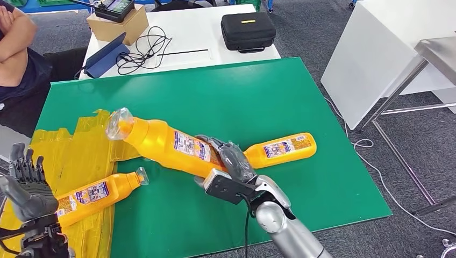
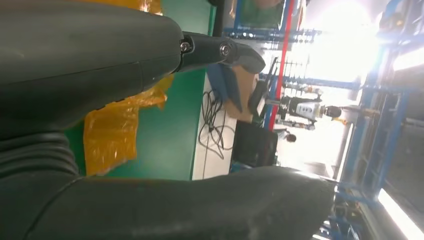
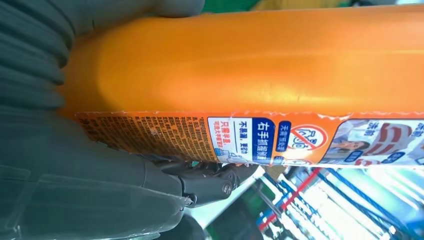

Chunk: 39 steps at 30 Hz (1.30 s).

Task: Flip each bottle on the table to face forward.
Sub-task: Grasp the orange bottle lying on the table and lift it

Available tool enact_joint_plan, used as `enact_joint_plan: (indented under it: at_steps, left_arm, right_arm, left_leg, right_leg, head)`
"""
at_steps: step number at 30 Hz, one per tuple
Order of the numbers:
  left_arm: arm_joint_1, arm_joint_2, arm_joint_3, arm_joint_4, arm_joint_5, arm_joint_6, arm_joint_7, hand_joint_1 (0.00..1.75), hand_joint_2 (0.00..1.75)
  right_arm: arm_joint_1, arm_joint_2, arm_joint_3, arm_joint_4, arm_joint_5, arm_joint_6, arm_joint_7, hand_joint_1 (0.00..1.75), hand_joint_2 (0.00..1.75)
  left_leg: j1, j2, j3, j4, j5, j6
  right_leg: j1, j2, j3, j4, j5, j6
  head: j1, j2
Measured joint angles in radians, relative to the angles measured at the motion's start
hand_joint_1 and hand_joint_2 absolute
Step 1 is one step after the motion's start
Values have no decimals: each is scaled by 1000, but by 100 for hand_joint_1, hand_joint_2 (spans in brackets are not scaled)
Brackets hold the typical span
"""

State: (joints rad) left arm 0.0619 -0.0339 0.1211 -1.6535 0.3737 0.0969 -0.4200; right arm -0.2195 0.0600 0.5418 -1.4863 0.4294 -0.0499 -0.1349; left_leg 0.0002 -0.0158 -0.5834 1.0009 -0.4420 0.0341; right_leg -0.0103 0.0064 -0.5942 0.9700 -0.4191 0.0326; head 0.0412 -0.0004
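My right hand [image 1: 228,164] grips the base of a yellow bottle [image 1: 161,142] and holds it tilted above the green mat [image 1: 215,97], clear cap pointing to the far left. The right wrist view has that held bottle [image 3: 250,60] close up, label strip along its side, my fingers [image 3: 210,182] wrapped under it. A second yellow bottle [image 1: 279,149] lies on the mat just right of my hand. A third bottle [image 1: 94,196] lies on crumpled yellow plastic [image 1: 70,150] at the near left. My left hand [image 1: 27,185] is raised at the left edge, fingers apart, holding nothing.
Beyond the mat, a white table [image 1: 183,37] carries a black case [image 1: 248,30], a cardboard box [image 1: 117,24], cables [image 1: 141,51] and a blue folder [image 1: 105,56]. A person with folded arms [image 1: 13,43] sits at the far left. A white panel [image 1: 371,59] stands on the right.
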Motion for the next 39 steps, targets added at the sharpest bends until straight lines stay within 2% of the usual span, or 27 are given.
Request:
enact_joint_plan:
  at_steps: [4, 8, 14, 19, 23, 28, 39]
  left_arm:
    - [6, -4, -1, 0, 15, -10, 2, 0, 175]
    - [8, -9, -10, 0, 77, -63, 6, 0, 175]
    - [-3, -33, -95, -2, 160, -117, 30, 0, 175]
    - [-84, -55, -194, 68, 182, -125, 34, 0, 175]
    - [-143, -68, -235, 121, 199, -124, 30, 0, 175]
    - [-182, -72, -245, 158, 212, -116, 34, 0, 175]
    - [-193, -75, -240, 177, 227, -132, 39, 0, 175]
  right_arm:
    - [-11, 8, -8, 3, -5, -5, -5, 175, 175]
    - [-45, 26, -9, 45, -6, -32, -14, 175, 175]
    - [-191, 122, -3, 290, -23, -94, -42, 175, 175]
    - [-242, 169, 18, 404, 0, -125, 2, 175, 175]
    - [-277, 209, 52, 448, 48, -120, 47, 175, 175]
    - [-296, 250, 100, 468, 99, -126, 77, 175, 175]
    - [-296, 261, 148, 469, 132, -129, 112, 175, 175]
  left_leg:
    - [0, 0, 0, 0, 0, 0]
    - [1, 0, -1, 0, 0, 0]
    - [1, 0, 0, 0, 1, 0]
    - [0, -4, -2, 0, 3, 1]
    - [0, -3, -2, 0, 3, 1]
    - [1, -3, -3, 0, 3, 1]
    - [1, -3, -3, 0, 3, 1]
  right_leg:
    - [0, 0, 0, 0, 0, 0]
    - [0, 0, 0, 0, 0, 0]
    - [0, 0, -1, 0, 0, 0]
    - [0, -5, 0, 1, 0, 0]
    - [0, -3, -1, 1, 1, 0]
    - [0, -3, -2, 1, 0, 0]
    - [0, -3, -2, 0, 0, 0]
  head:
    - [0, 0]
    - [0, 0]
    - [0, 0]
    - [0, 0]
    - [0, 0]
    - [0, 0]
    - [0, 0]
